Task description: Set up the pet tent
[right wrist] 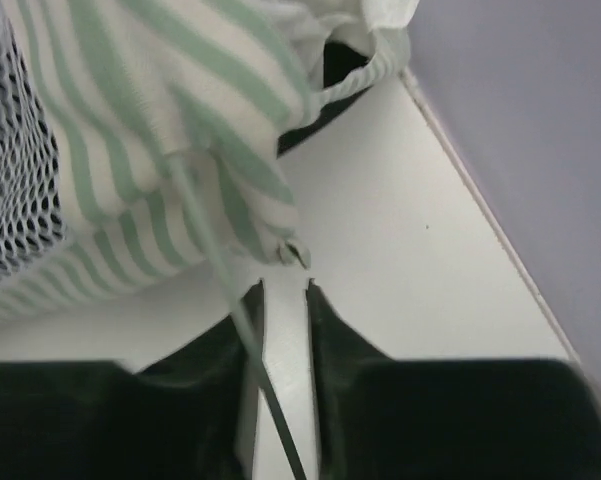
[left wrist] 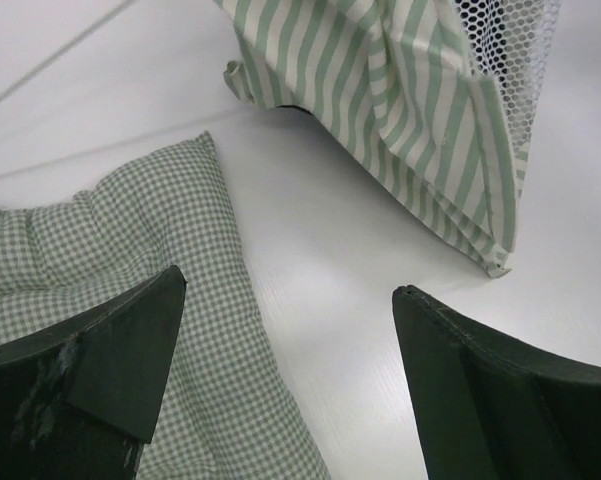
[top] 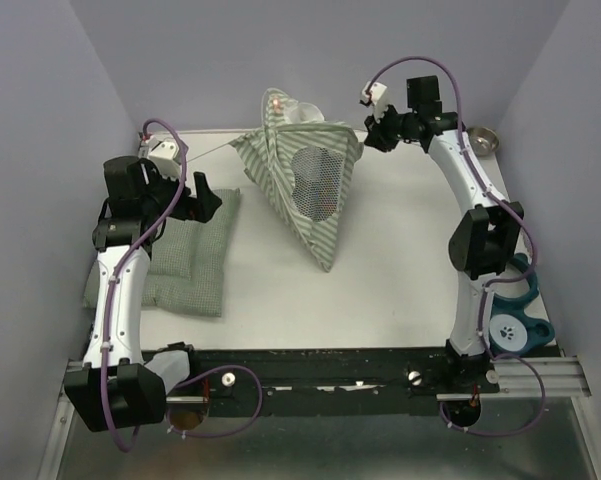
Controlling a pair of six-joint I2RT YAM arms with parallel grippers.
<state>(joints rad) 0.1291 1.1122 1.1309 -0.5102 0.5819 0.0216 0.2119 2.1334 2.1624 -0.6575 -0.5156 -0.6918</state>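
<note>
pet tent (top: 305, 185) stands at the table's (top: 400, 280) back middle, cushion (top: 190, 255) to its left, bowl (top: 483, 138) back right.

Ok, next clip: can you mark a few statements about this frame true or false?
1. The left gripper is wide open and holds nothing, above the edge of the checked cushion. True.
2. The tent lies completely flat on the table. False: it stands partly raised, and its mesh panel shows in the top view.
3. The right gripper is at a corner of the tent, with a thin pole running between its fingers. True.
4. The cushion is inside the tent. False: it lies on the table to the tent's left, apart from it.
</note>
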